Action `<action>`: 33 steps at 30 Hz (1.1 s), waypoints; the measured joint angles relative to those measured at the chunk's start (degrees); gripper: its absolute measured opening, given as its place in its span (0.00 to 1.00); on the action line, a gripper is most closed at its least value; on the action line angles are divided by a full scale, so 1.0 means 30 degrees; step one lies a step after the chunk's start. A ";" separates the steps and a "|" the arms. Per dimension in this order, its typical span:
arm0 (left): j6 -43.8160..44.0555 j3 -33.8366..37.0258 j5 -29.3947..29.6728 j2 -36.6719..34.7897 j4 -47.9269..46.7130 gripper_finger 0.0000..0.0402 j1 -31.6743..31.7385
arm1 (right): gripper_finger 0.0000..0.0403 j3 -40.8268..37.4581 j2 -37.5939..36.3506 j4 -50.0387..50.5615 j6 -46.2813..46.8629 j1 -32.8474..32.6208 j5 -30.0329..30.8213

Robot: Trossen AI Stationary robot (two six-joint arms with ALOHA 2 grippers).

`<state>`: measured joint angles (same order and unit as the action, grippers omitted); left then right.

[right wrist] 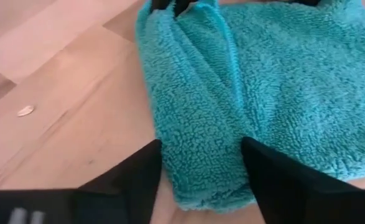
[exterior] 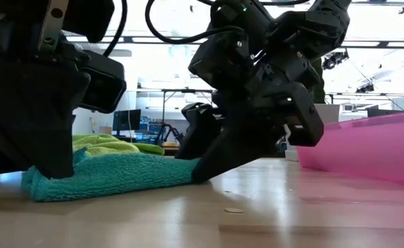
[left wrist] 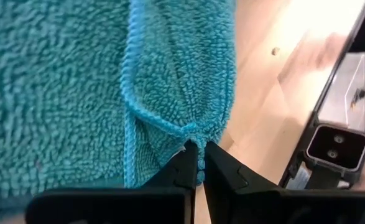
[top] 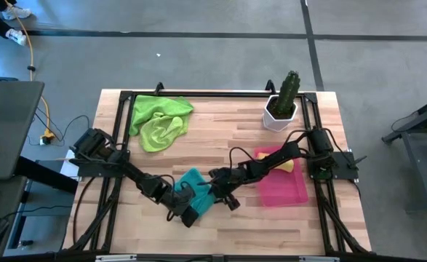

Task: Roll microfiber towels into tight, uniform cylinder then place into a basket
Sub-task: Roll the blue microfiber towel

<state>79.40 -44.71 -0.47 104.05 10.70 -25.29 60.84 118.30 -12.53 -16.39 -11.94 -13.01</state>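
the table [top: 220,240], light wood w/ a dark frame along its edges, is seen whole only in the high view. bare wood is left along the near edge and btwn the green pile and the cactus pot [top: 278,115] at the far edge.

the basket [top: 289,191], pink translucent w/ low walls, is set right of centre, near the right frame rail; a yellow towel [top: 289,165] is seen at its far end, partly under the right arm. in the low view only a pink wall is shown, not the contents.

the lime green towels [top: 158,120] are left crumpled in one heap at the far left corner, well apart from the basket.

the teal towel [top: 196,191], nubbly w/ a stitched hem, is laid low on the wood just left of the basket, btwn both grippers. it is loosely folded, not a tight cylinder.

the left gripper [left wrist: 199,169] is clamped narrow on the teal hem at one end, shown closest by its wrist view. the right gripper [right wrist: 201,168] is held w/ fingers [right wrist: 138,177] wide, straddling a fold at the opposite end, nothing gripped.
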 joint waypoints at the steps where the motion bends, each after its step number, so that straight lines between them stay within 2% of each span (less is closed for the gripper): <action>1: -0.0331 0.0007 -0.0074 0.0000 0.0082 0.02 0.0089 | 0.47 0.0000 0.0000 0.0003 0.0013 0.0000 0.0162; 8: -0.3441 0.0000 -0.0336 0.0000 0.0158 0.02 0.0469 | 0.08 -0.0007 0.0000 0.0130 0.1097 0.0038 0.0354; 10: -0.4385 -0.0001 -0.0328 0.0000 0.0145 0.02 0.0525 | 0.03 -0.0007 0.0000 0.0313 0.1447 0.0036 0.0441; 14: -0.6406 -0.0015 -0.0191 -0.0007 0.0145 0.02 0.0586 | 0.05 -0.0007 0.0000 0.0675 0.2504 0.0036 0.0502; 17: -0.7316 -0.0022 -0.0248 -0.0018 0.0145 0.07 0.0701 | 0.02 -0.0007 -0.0007 0.0740 0.2884 0.0029 0.0486; 21: -0.8191 -0.0058 -0.1134 -0.0072 0.0044 0.19 0.0970 | 0.02 -0.0007 -0.0007 0.0758 0.3522 0.0044 0.0269; 25: -1.0548 -0.0390 -0.2942 -0.0077 -0.0241 0.34 0.1254 | 0.01 -0.0007 -0.0015 0.0906 0.5009 0.0047 0.0144; 30: -1.4219 -0.1268 -0.6438 -0.0617 -0.1747 0.44 0.1950 | 0.01 -0.0022 0.0000 0.1318 0.9136 0.0485 -0.2657; 33: -1.5353 -0.1927 -0.6869 -0.1326 -0.4373 0.45 0.2369 | 0.01 -0.0055 0.0015 0.1454 1.2258 0.0993 -0.4365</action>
<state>33.35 -50.49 -21.08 100.07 -2.42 -18.18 60.67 118.34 -8.17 20.38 -8.97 -26.11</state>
